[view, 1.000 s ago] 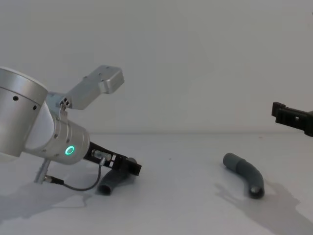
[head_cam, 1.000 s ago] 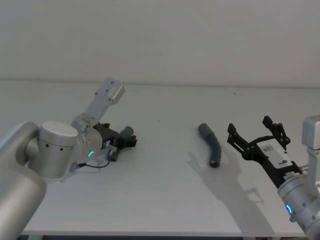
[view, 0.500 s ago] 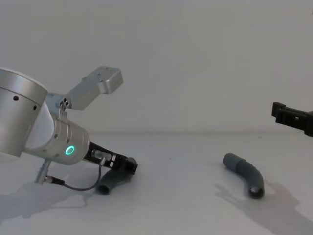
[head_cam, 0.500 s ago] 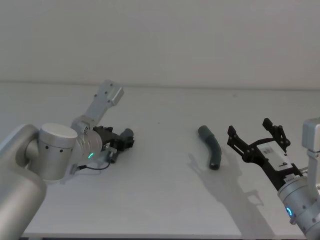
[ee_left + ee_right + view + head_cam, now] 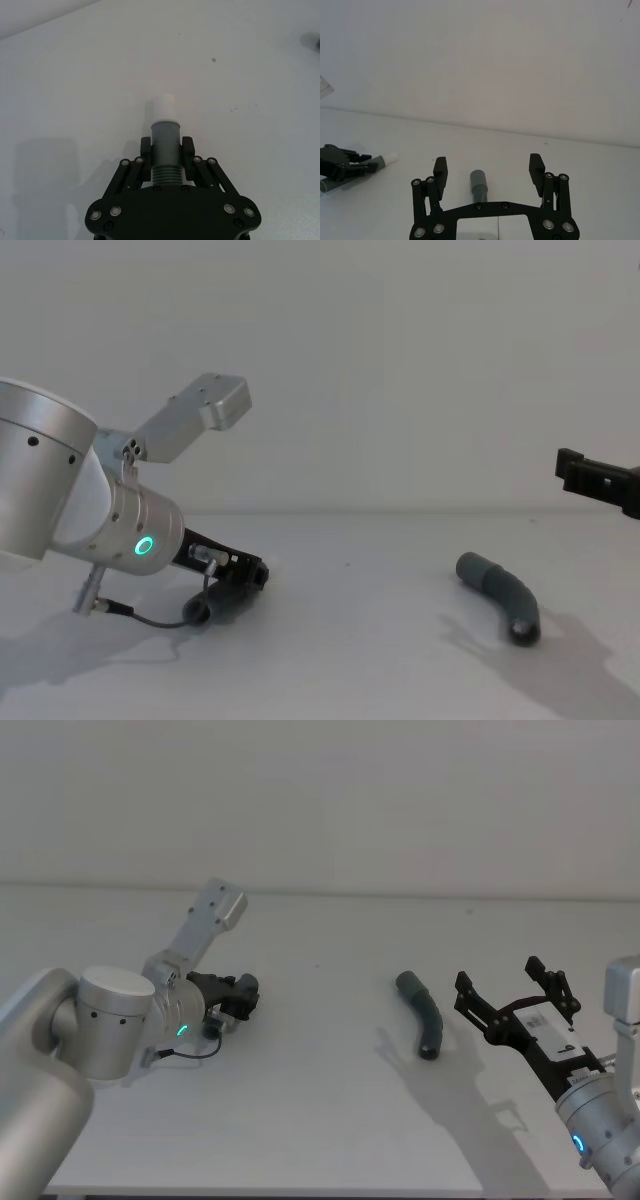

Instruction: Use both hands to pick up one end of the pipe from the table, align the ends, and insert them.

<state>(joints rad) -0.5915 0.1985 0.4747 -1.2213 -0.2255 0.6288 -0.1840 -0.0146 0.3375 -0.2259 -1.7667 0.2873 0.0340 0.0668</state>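
Well, my biggest worry is the table (image 5: 330, 1110). The left gripper (image 5: 166, 150) sits very low over it, so if I tip that arm the wrong way, the left pipe piece (image 5: 165, 137) could scrape the top and twist in the grip. I cannot tell if that piece is off the table yet. The next worry is the right gripper (image 5: 503, 982). If I bring it down a bit off line, one finger could bump the right pipe piece (image 5: 425, 1015) and roll it away, since it is round and bent. A grab on the ribbed bend could also let it turn, and then the two ends would not meet straight. Now the tools. The left gripper is clamped on its piece, with a finger pressed on each side near where the ribs start. The pale end (image 5: 163, 106) sticks out past the fingertips, free and touching nothing that I can see. The right gripper has its fingers spread wide apart and holds nothing. Its piece lies on the table just ahead of the fingertips, and its ribbed end (image 5: 478, 177) points back into the gap between them.
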